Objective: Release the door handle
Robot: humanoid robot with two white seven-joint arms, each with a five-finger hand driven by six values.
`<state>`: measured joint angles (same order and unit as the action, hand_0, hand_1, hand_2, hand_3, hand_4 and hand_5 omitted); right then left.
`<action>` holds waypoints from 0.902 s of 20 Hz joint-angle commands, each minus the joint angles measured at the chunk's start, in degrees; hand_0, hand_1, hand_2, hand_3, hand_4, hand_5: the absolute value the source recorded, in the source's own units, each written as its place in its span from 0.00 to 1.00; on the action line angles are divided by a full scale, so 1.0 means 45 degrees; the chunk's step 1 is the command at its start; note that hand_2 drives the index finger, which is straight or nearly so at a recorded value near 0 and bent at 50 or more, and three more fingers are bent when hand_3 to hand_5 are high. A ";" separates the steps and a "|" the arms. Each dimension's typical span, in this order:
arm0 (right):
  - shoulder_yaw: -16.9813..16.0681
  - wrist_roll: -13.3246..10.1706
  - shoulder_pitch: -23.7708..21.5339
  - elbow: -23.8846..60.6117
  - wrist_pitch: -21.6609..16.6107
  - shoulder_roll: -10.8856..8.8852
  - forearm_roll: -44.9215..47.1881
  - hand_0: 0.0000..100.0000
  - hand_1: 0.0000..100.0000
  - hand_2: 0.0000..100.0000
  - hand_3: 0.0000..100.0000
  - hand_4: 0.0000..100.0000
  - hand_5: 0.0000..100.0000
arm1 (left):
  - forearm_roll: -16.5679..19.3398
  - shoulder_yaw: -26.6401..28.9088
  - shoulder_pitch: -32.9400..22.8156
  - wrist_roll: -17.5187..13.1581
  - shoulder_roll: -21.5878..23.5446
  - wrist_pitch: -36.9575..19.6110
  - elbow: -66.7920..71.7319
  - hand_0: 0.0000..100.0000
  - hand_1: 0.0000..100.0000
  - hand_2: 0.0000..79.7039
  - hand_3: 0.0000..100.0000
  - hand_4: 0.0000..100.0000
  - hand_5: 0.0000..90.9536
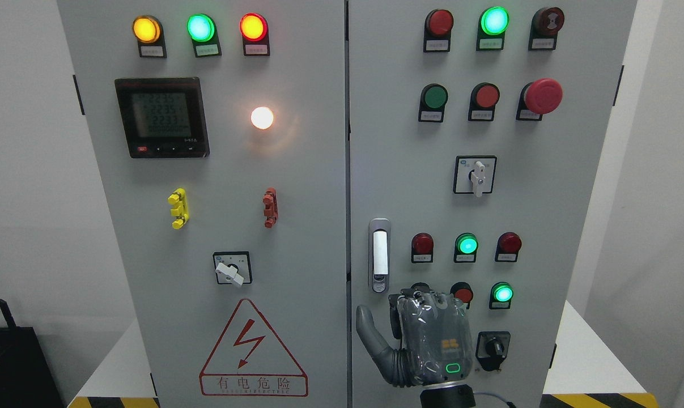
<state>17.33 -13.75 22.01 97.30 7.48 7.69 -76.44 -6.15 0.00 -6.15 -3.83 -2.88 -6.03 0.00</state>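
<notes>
The silver door handle (379,255) sits upright in its recess on the left edge of the right cabinet door (410,170). My right hand (401,309) comes up from the bottom edge and hovers just below the handle, apart from it. Its back faces the camera, the thumb is spread out to the left, and the fingers (424,296) bend loosely forward toward the panel with nothing in them. The handle is fully visible and free. My left arm does not show.
Both grey cabinet doors are closed, with the seam (347,198) between them. Near my hand are lit indicator lamps (502,293), a black rotary switch (493,345) and push buttons. The left door carries a meter (161,117) and a warning triangle (253,351).
</notes>
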 commanded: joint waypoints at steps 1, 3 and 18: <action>-0.0003 0.0359 0.0459 -0.0119 0.0077 -0.0010 -0.0182 0.46 0.00 1.00 1.00 0.96 0.98 | 0.0000 -0.0176 0.0000 -0.0009 0.0015 -0.0007 0.0254 0.12 0.39 0.00 0.00 0.00 0.00; -0.0003 0.0459 0.0538 -0.0177 0.0077 -0.0030 -0.0182 0.46 0.02 1.00 1.00 0.95 0.98 | 0.0000 -0.0176 0.0000 -0.0009 -0.0004 -0.0007 0.0254 0.12 0.39 0.00 0.00 0.00 0.00; -0.0101 0.0595 0.1143 -0.0529 0.0487 -0.0010 -0.0182 0.45 0.10 1.00 1.00 1.00 0.97 | 0.0000 -0.0176 0.0000 -0.0009 -0.0004 -0.0007 0.0254 0.12 0.39 0.00 0.00 0.00 0.00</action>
<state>17.11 -11.43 26.18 95.83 9.29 7.62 -77.26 -6.15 0.00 -6.15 -3.82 -2.88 -6.03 0.00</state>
